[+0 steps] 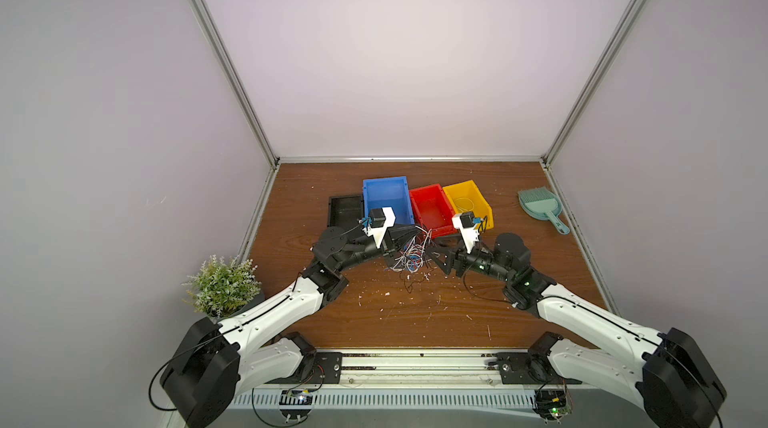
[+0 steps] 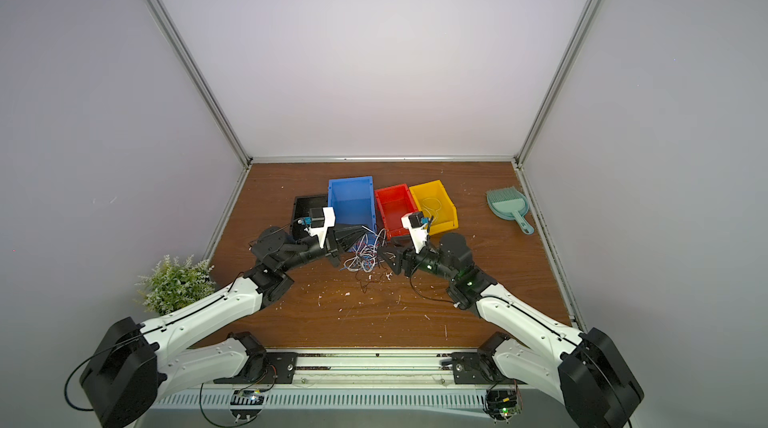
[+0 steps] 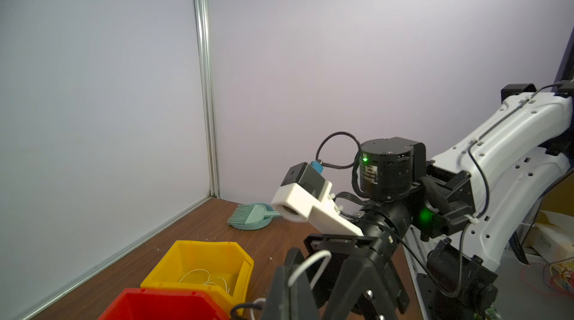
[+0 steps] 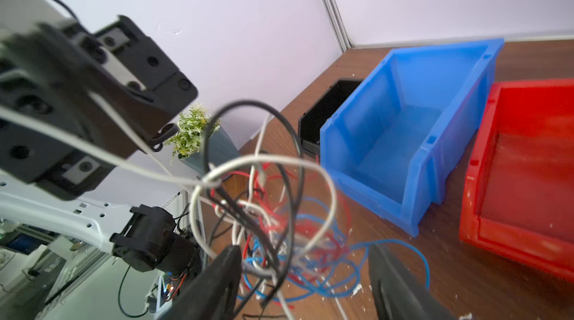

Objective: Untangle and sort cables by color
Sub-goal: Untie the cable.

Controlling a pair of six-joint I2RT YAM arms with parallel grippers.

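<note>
The job looks barely begun. Nearly all the cables (image 1: pixel 409 259) lie in 1 knotted heap of blue, red, white and black strands on the table (image 1: pixel 415 322), just in front of the blue bin (image 1: pixel 386 201) and the red bin (image 1: pixel 432 207) and between the 2 claws. Of the 4 bins in the row, only the yellow bin (image 1: pixel 478 201) shows anything sorted: a few white loops (image 3: pixel 205 279) on its floor. The blue and red bins look empty in both top views and in the right wrist view, and the black bin (image 1: pixel 344 210) is too dark inside to judge. The left claw (image 1: pixel 407 239) is clenched. In the right wrist view a white cable (image 4: pixel 174 178) runs taut from it into the heap, so it appears to be pinching that strand, though the pinch point itself is blurred. The right claw (image 4: pixel 302 259) is released, its jaws standing wide on either side of the near part of the heap and gripping nothing. My reading is that 1 white strand is being worked loose, while every blue, red and black strand, and most of the white, remains to be separated and carried to its bin. Black and red loops cross over the white strand, so it may drag others along.
</note>
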